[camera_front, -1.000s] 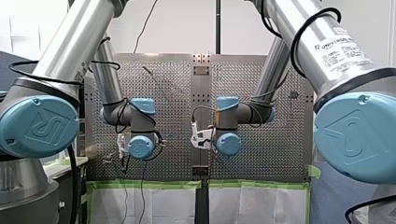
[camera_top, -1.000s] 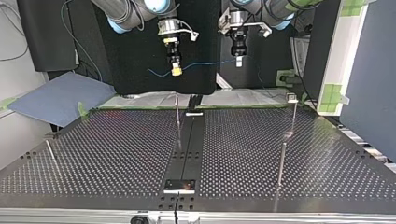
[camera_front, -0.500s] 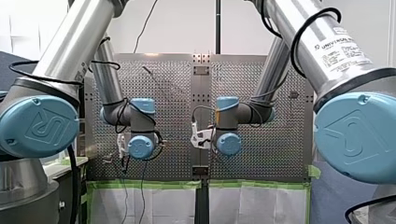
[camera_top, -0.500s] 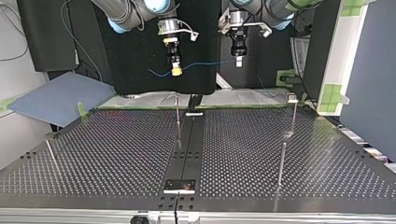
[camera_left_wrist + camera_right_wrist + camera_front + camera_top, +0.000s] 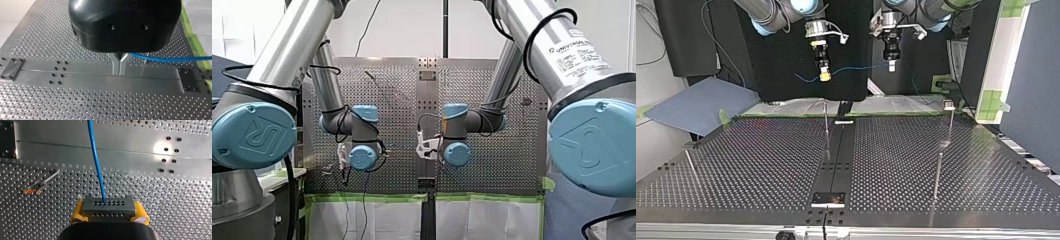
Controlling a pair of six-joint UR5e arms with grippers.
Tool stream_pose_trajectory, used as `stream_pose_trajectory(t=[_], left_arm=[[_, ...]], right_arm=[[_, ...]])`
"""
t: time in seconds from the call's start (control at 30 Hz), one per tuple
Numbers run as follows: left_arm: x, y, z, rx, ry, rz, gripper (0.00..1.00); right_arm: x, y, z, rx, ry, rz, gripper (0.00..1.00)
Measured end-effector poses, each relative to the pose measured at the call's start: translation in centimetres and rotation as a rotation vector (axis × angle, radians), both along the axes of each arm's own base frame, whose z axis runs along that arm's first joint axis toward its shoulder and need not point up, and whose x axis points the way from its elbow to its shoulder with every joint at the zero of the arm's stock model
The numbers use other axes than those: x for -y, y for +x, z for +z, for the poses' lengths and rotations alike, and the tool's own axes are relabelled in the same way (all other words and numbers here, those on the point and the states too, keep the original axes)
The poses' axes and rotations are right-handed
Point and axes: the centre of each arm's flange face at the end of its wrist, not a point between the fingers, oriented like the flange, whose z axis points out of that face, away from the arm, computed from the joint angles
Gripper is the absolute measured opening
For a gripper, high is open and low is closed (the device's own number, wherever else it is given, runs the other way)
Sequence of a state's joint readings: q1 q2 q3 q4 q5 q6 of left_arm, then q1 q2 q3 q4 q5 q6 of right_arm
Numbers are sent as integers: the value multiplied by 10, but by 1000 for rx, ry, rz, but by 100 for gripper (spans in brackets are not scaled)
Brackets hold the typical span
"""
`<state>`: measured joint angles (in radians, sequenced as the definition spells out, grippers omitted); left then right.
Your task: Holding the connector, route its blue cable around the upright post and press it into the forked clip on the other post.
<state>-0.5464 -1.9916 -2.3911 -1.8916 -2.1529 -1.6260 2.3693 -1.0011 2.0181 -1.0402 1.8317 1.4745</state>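
Connector (image 5: pixel 117 207) sits pinched in my right claw (image 5: pixel 110 212), blue cable (image 5: pixel 96 160) nipped by my left claw (image 5: pixel 119 66).

Brushed metal table (image 5: pixel 75 150), smooth blue plastic-sheathed cable (image 5: pixel 96 157), matt grey connector (image 5: pixel 108 206), glossy black plastic on my left claw (image 5: pixel 120 71)

My left arm (image 5: pixel 292 50) and my right arm (image 5: pixel 512 75): silver tubes, light-blue round joint caps (image 5: pixel 252 135) with an embossed logo. Black cables (image 5: pixel 526 55) loop round the links. "UNIVERSAL ROBOTS" label (image 5: pixel 579 52) at upper right of the front frame. My left gripper (image 5: pixel 119 71): glossy black housing, two screw holes, bare metal fingers (image 5: pixel 115 63). My right gripper (image 5: pixel 109 212): yellow pads (image 5: pixel 78 211).
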Motion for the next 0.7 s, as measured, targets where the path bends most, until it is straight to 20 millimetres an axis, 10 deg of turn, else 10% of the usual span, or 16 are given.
stream_pose_trajectory(t=[0.7], left_arm=[[0, 0, 0, 0, 0, 0, 8]], right_arm=[[0, 0, 0, 0, 0, 0, 0]])
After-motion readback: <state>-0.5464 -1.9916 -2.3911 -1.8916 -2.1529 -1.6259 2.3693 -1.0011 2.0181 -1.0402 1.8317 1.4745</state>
